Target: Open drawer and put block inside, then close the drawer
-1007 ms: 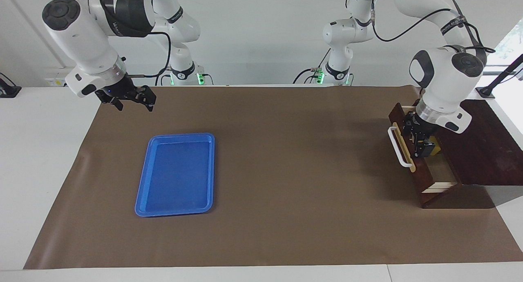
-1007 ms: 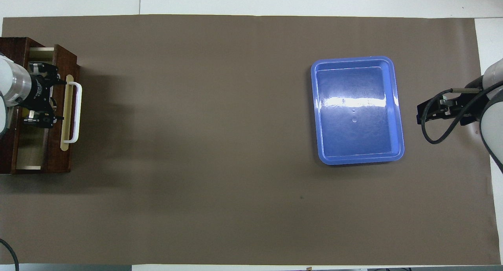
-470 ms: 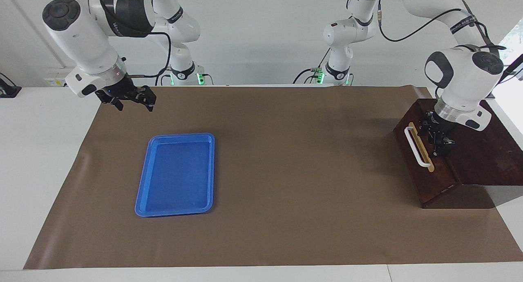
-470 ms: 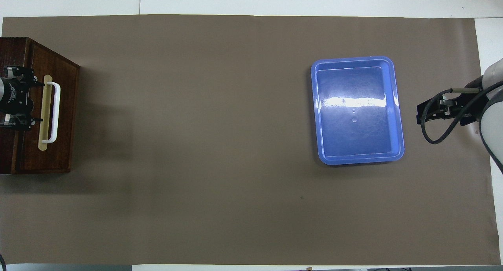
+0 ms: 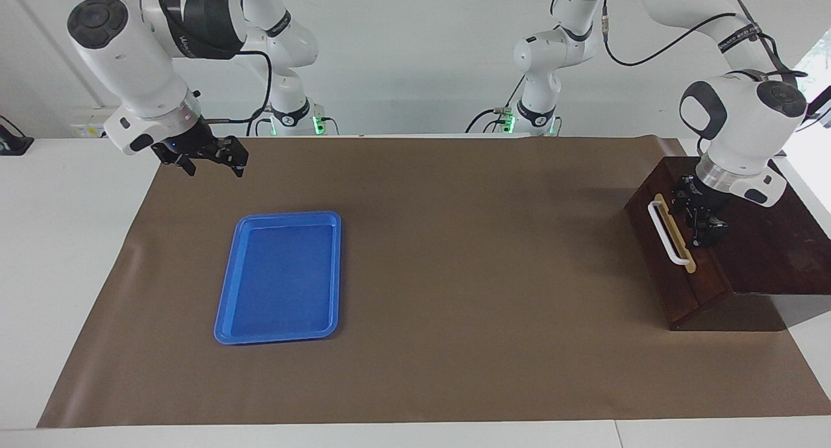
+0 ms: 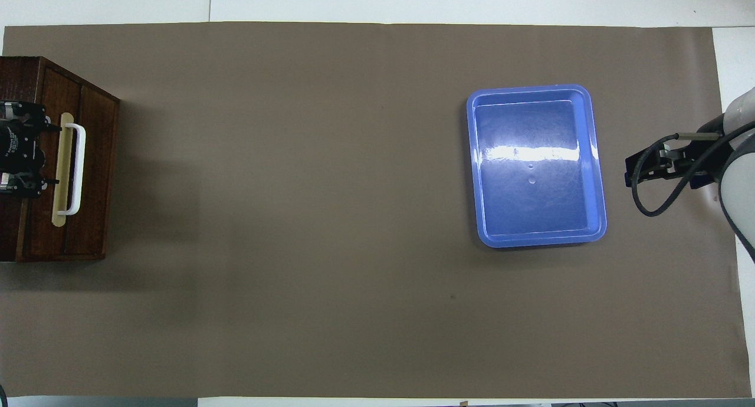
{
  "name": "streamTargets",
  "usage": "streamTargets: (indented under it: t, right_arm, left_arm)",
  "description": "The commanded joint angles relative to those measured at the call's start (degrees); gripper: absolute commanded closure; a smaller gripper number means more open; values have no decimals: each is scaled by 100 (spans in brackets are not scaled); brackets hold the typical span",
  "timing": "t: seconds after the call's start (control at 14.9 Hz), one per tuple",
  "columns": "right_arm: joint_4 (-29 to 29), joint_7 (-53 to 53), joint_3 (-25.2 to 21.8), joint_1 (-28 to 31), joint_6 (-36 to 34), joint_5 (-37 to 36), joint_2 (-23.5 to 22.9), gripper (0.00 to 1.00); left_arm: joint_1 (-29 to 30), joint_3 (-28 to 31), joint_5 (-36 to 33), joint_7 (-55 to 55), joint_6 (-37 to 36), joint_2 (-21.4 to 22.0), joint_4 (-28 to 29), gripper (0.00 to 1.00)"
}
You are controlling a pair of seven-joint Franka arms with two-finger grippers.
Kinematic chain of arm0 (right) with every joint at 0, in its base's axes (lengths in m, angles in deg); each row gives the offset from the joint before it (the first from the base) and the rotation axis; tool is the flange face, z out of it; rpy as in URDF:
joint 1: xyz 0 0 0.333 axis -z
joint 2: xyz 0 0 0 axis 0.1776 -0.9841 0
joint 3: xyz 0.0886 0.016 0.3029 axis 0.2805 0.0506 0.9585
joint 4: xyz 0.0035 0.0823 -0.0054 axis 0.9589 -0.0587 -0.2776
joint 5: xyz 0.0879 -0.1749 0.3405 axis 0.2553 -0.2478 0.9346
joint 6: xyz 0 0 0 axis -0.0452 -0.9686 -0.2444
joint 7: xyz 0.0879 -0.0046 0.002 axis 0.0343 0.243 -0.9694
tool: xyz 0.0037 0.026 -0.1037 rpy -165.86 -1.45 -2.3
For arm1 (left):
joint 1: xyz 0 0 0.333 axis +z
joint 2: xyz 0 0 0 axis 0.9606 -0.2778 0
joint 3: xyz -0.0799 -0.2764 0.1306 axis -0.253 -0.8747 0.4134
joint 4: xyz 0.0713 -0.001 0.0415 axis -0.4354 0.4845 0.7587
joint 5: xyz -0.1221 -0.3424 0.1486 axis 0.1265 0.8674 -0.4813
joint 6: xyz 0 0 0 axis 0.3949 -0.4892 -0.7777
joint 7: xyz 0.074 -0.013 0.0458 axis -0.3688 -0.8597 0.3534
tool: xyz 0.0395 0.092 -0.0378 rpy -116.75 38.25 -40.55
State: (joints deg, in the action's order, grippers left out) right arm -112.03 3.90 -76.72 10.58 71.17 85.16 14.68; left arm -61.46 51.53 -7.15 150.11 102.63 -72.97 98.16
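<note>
At the left arm's end of the table, the dark brown wooden box with its single wide drawer (image 5: pixel 675 253) is being kept on the brown paper mat (image 5: pixel 454 273). The drawer is looking pushed in, with its front flush with the box. The small yellow block is not being seen anywhere (it is likely shut inside, but that is only a guess).

The left gripper (image 5: pixel 698 217) is being held just above the top edge of the drawer front, right beside the white bar handle (image 5: pixel 665 232). Its fingers are being kept spread, and nothing is being pinched. The right gripper (image 5: pixel 206 157) is being held in the air over the mat near the flat blue plastic tray (image 5: pixel 280 276); its fingers are being kept spread too, and that arm is waiting.

What could be going wrong? If the left gripper is being lifted at a slant, a finger could be caught under the handle, and the drawer could be pulled open again. The light box could also be dragged along the mat.

The drawer front is being pointed toward the middle of the table, at the tray. Its long side, and the handle's, is running from near the robots to far from them.
</note>
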Motion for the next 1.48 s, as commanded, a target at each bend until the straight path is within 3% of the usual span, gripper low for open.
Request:
streamTargets:
  t: [0.0,0.54,0.81,1.41]
  right_arm:
    - [-167,103,52,26,56,-106,145,0]
    - [-175,94,52,26,47,-106,153,0]
    - [-158,77,52,35,47,-106,145,0]
    - [-158,86,52,35,47,-106,145,0]
  left_arm:
    - [43,-54,-62,-931,-762,132,-418,0]
    - [-334,-353,70,-4930,-2160,861,-454,0]
    - [-571,-309,668,-5872,-2267,871,-629,0]
    - [-1379,103,607,-7474,-2944,888,-770,0]
